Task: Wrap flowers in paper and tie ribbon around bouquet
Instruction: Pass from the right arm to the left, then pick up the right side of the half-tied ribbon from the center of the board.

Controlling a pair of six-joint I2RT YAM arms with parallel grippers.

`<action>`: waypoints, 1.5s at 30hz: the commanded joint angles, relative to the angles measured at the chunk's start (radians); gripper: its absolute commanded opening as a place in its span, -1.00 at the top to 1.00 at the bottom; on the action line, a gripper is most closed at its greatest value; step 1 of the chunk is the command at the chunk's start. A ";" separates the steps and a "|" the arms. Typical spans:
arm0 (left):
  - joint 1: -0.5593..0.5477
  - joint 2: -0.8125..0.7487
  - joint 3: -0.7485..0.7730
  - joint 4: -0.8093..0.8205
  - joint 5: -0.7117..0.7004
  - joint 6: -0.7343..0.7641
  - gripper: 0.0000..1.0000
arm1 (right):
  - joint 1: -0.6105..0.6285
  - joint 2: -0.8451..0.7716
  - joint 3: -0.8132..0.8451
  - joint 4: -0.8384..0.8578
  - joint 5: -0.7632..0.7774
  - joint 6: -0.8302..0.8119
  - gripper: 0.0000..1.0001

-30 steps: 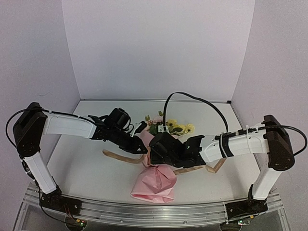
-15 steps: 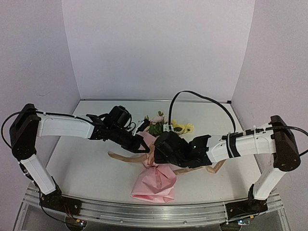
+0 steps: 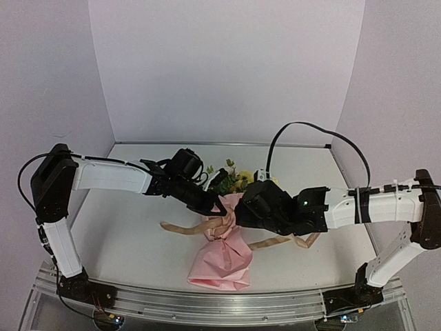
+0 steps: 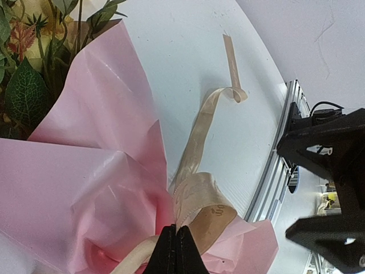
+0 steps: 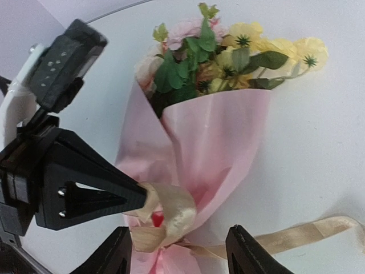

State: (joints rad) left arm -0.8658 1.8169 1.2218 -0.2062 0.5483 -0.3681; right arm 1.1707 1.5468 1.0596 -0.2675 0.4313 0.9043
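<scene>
Wrapping done: paper coned round flowers, bouquet lying mid-tabletop, blooms toward 12 o'clock. Tan ribbon circles the neck, tails trailing to 9 and 3 o'clock. At the neck, left gripper clenched, pinching a ribbon loop; right gripper released, jaws spread either side of the tie. Knot possibly half-formed, hard to tell. Tightening and bow judged left.

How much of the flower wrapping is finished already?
Done: the flowers sit inside a cone of pink paper. In hand: the ribbon wraps the cone's narrow waist, with the left gripper pinched shut on its loop and the right gripper open beside it. Left: no finished bow shows, and both ribbon ends trail loose on the table.
</scene>
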 commanded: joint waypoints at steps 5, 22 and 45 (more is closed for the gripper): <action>-0.003 0.019 0.058 -0.038 -0.011 0.007 0.99 | -0.066 -0.187 -0.169 -0.338 0.029 0.360 -0.25; -0.003 0.023 0.056 -0.028 0.021 0.008 1.00 | -0.157 -0.305 -0.430 -0.437 -0.022 0.585 -0.42; -0.003 0.025 0.070 -0.042 0.066 0.021 1.00 | -0.281 -0.010 -0.331 -0.246 -0.082 0.204 0.63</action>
State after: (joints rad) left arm -0.8654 1.8416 1.2434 -0.2459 0.5848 -0.3664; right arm 0.9000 1.5352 0.6843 -0.5012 0.3164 1.1516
